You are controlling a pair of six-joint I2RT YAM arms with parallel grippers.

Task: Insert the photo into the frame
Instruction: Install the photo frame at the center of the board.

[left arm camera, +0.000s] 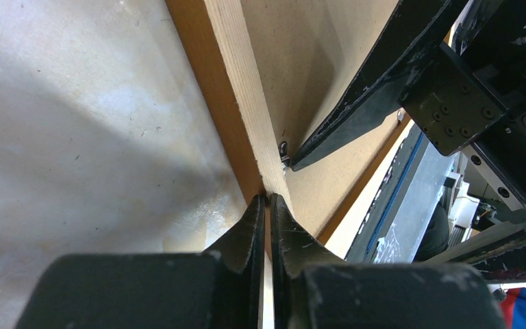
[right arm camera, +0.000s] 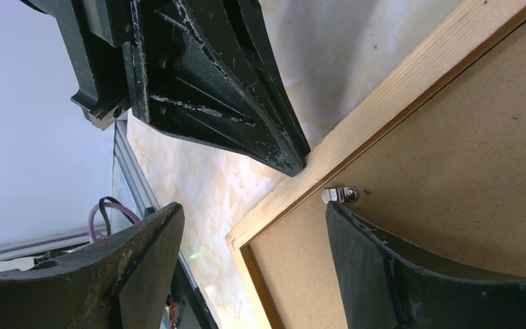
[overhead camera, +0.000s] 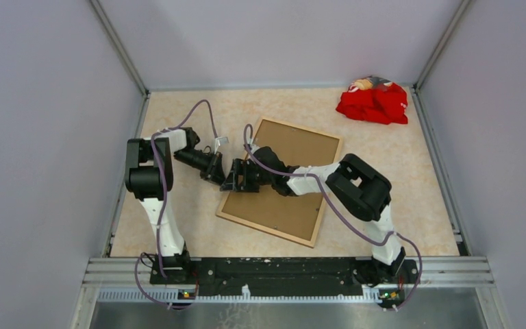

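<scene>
Your left pincer (overhead camera: 220,171) is closed, its tips pressed against the pale left rail of the frame (right arm camera: 383,113). The frame lies back-up on the counter (overhead camera: 198,236), brown backing board (overhead camera: 301,151) inside it. Your right pincer (right arm camera: 253,209) stands open astride that rail, one finger on the board beside a metal tab (right arm camera: 340,195). A red cloth (overhead camera: 373,103) sits far right.

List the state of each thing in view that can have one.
frame: lying flat, back side up.
backing board: seated inside the frame.
metal tab: lying on the backing board beside the frame's edge.
left end effector: shut, tips at the frame's edge.
right end effector: open, straddling the frame's edge.
red cloth: crumpled, far right corner.
</scene>
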